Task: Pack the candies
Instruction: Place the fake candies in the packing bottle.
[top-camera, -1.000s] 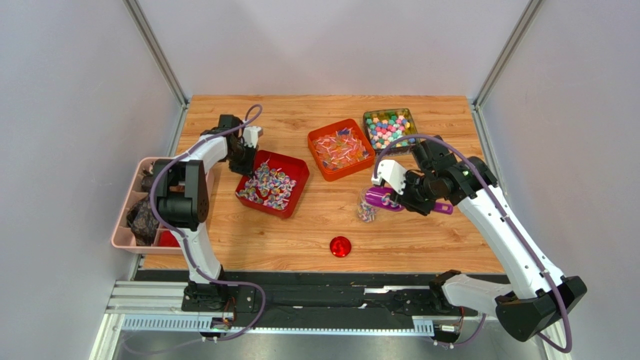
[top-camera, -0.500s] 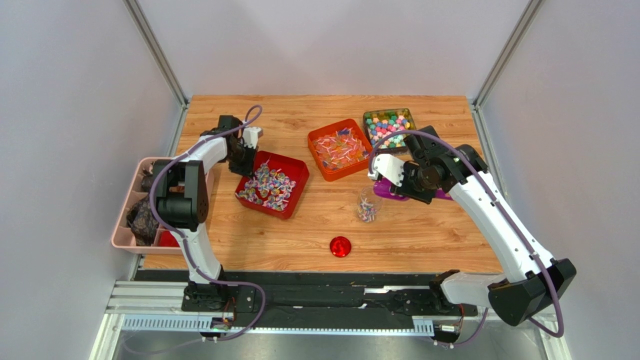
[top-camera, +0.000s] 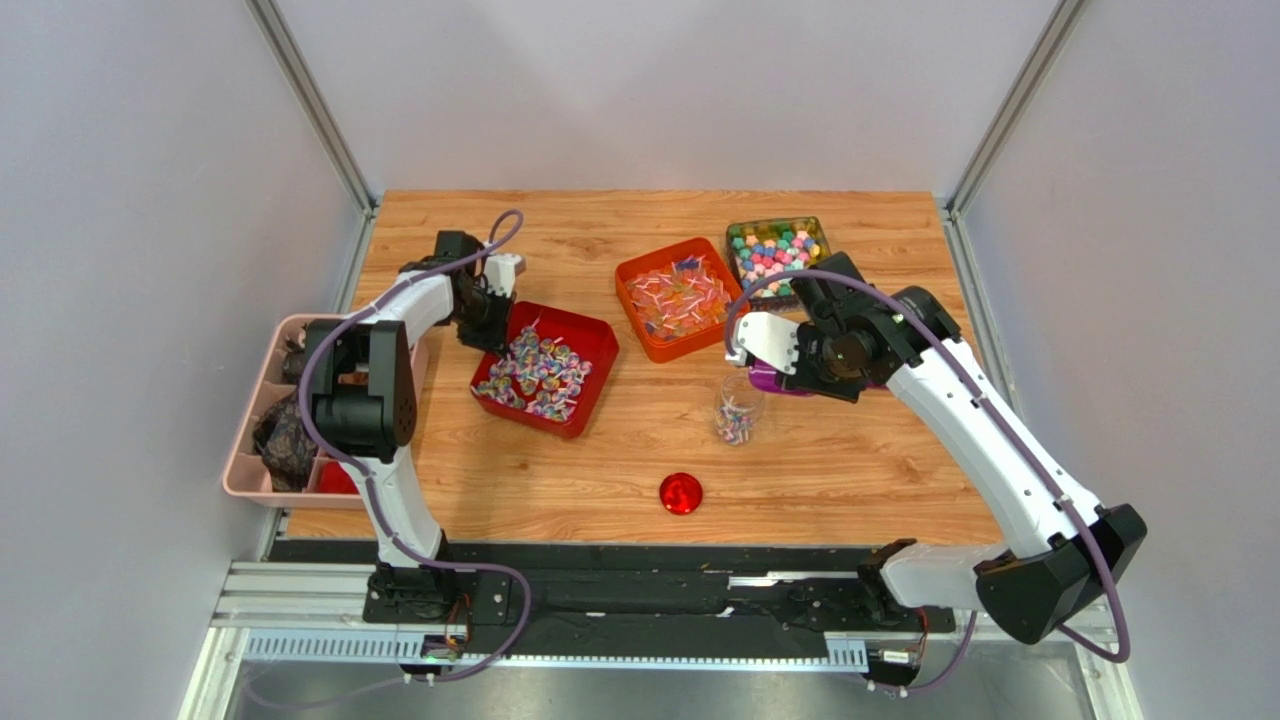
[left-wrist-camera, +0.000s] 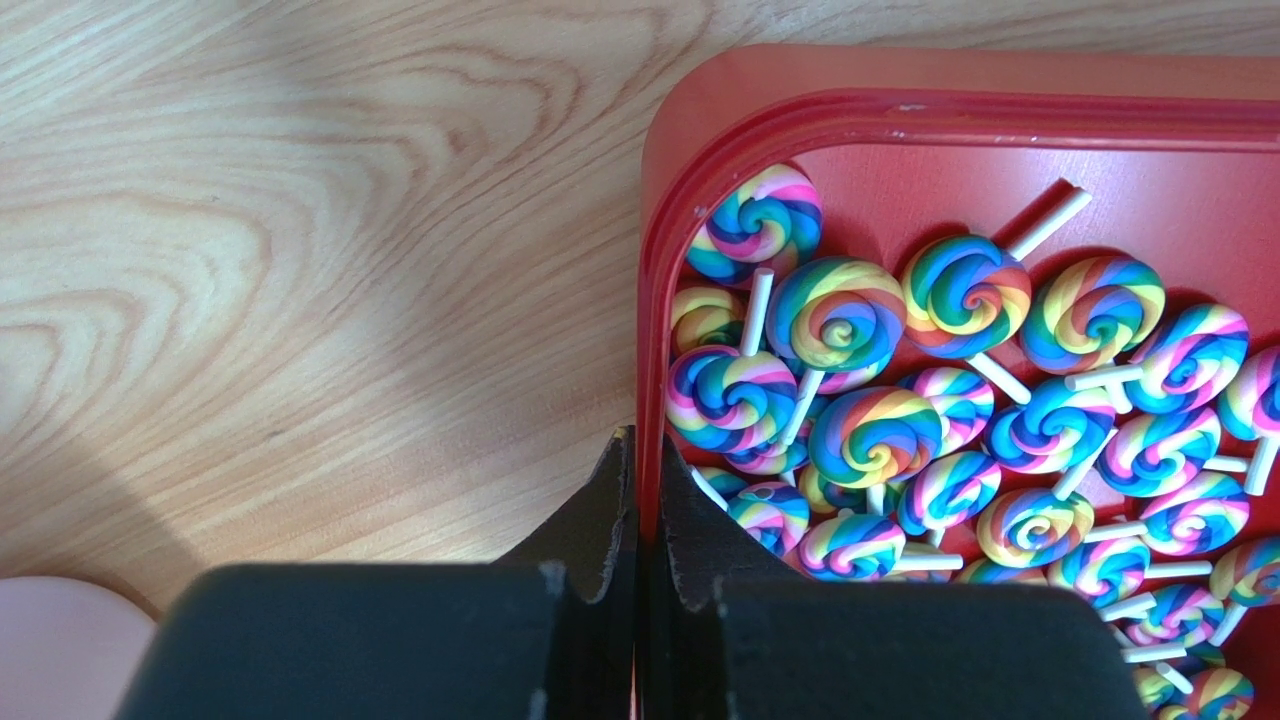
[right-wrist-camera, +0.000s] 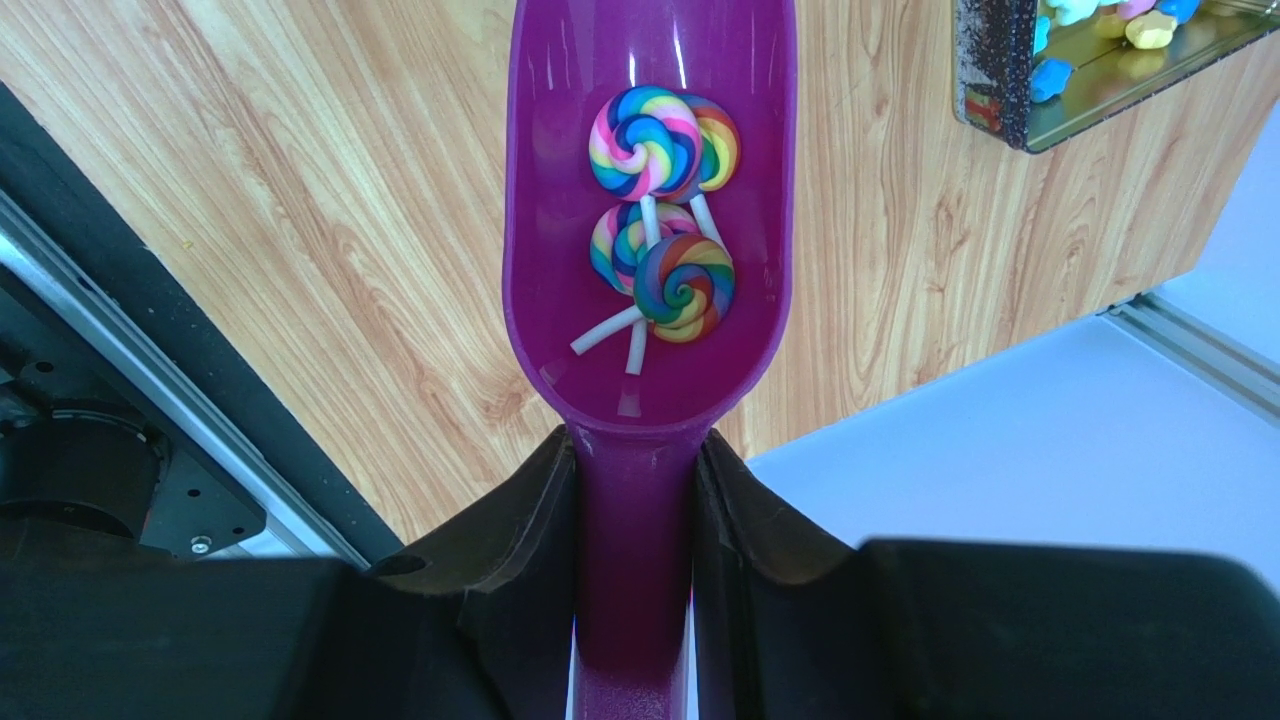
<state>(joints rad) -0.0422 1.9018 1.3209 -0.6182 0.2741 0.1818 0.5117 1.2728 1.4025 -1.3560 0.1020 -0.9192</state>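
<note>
The candies I see up close are rainbow swirl lollipops (left-wrist-camera: 873, 435) heaped in a red bin (left-wrist-camera: 902, 113). My left gripper (left-wrist-camera: 642, 450) is shut on that bin's near rim; from above it (top-camera: 492, 308) sits at the bin's (top-camera: 595, 336) back left corner. My right gripper (right-wrist-camera: 634, 450) is shut on the handle of a purple scoop (right-wrist-camera: 649, 180), which carries several lollipops (right-wrist-camera: 664, 225). From above the scoop (top-camera: 769, 380) hangs just behind and right of a small clear jar (top-camera: 735, 416) that holds some candies.
An orange bin (top-camera: 681, 300) of candies and a dark box (top-camera: 777, 255) of small coloured sweets stand at the back. A round red lid (top-camera: 681, 492) lies near the front edge. A pink tray (top-camera: 259, 408) sits off the table's left side.
My right arm has drawn the scoop up and back from beside the jar, toward the rear of the table. The left arm and red bin have not moved.
</note>
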